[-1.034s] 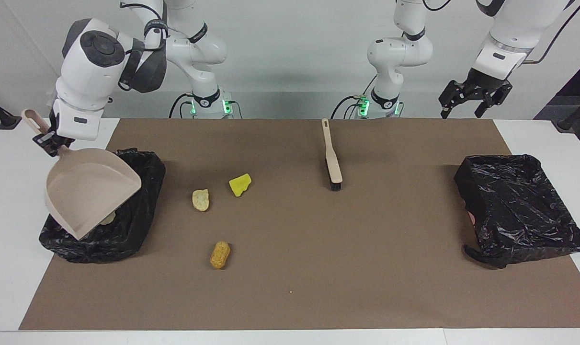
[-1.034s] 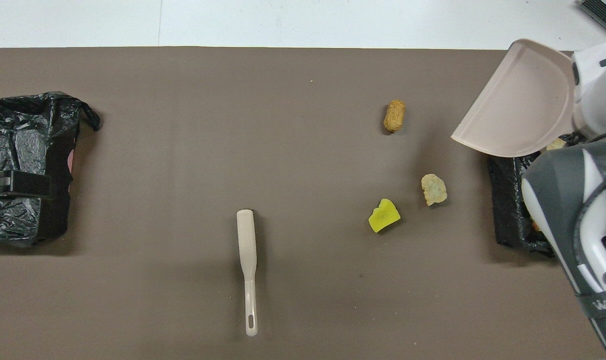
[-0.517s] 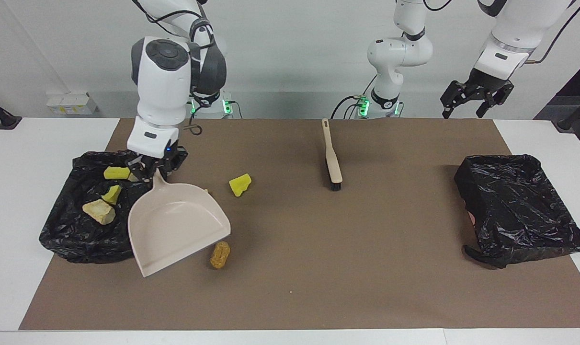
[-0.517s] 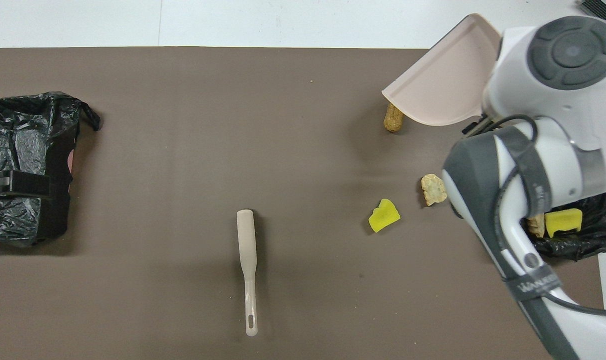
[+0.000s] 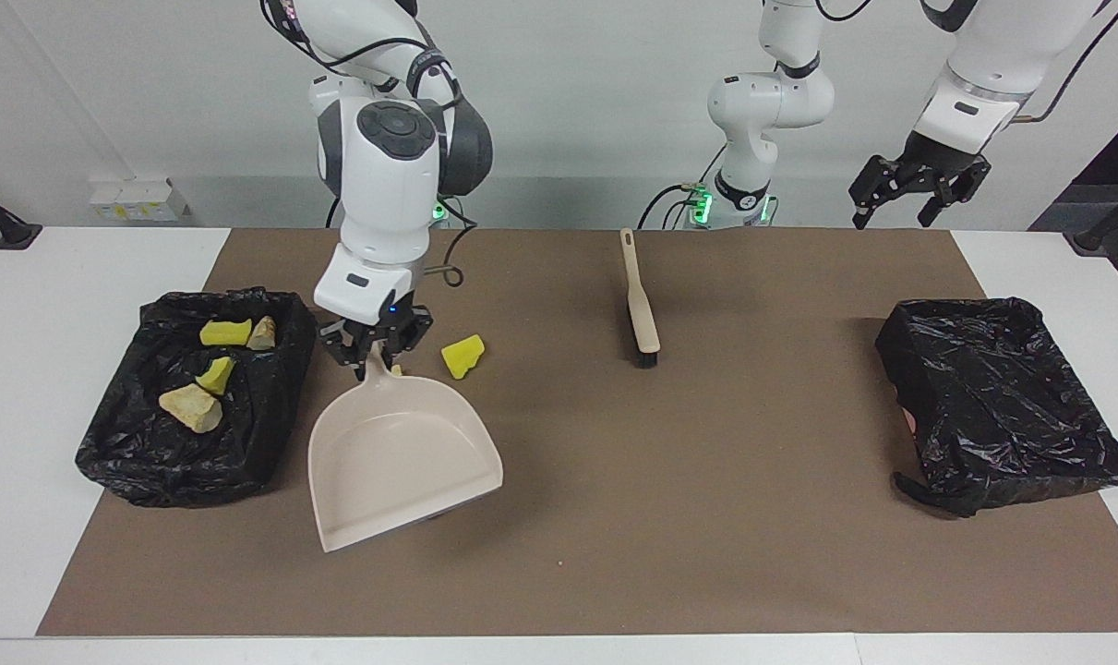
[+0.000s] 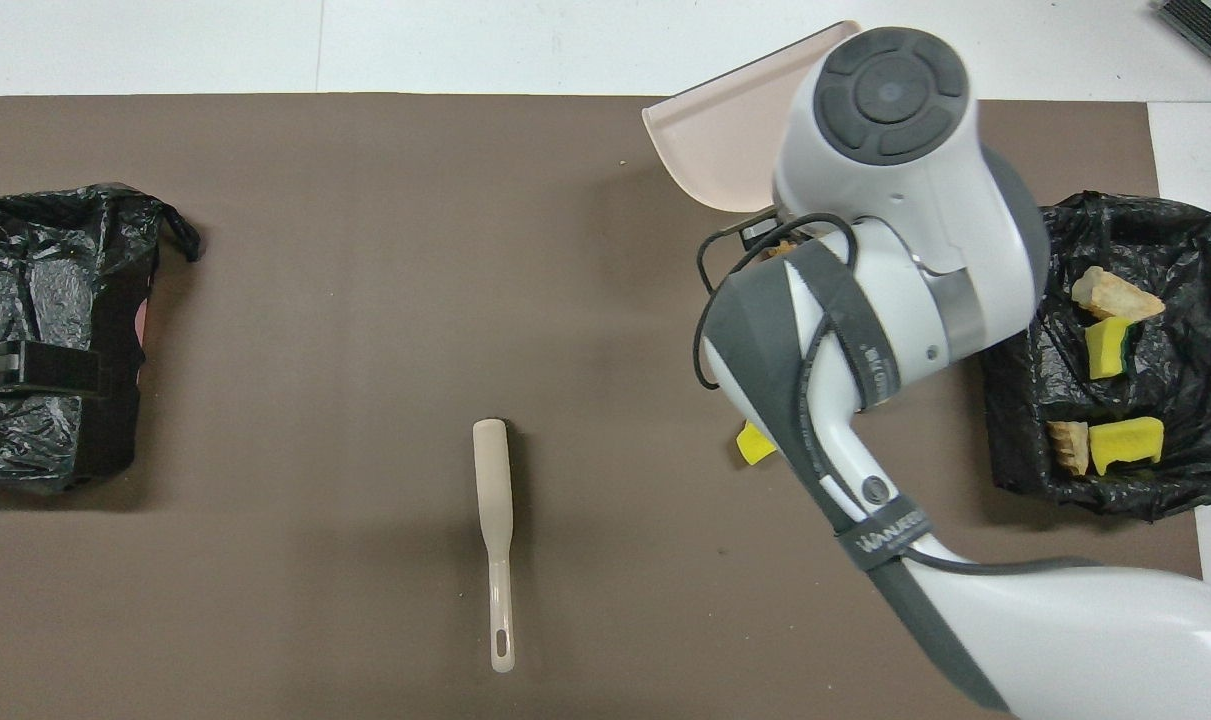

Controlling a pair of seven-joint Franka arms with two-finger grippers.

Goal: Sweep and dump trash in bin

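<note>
My right gripper [image 5: 377,346] is shut on the handle of the beige dustpan [image 5: 402,457], which hangs tilted low over the mat beside the bin [image 5: 272,434] at the right arm's end. In the overhead view the dustpan [image 6: 720,150] shows past the right arm. Inside that black-bagged bin [image 6: 1015,440] lie yellow trash [image 5: 225,332] and a beige lump [image 5: 190,407]. One yellow chunk [image 5: 463,356] rests on the mat by the gripper; the arm half covers this chunk [image 6: 755,446] from above. The pan and gripper hide the other loose scraps. My left gripper [image 5: 919,196] waits open, up in the air.
The beige brush [image 5: 640,300] lies on the brown mat in front of the left arm's base, bristles away from the robots; the brush [image 6: 493,520] shows whole from above. A second black-bagged bin [image 5: 997,397] stands at the left arm's end.
The right arm has swung the dustpan away from over the bin toward the middle of the mat and lowered it. It now covers the orange-brown nugget. The left arm has stayed put.
</note>
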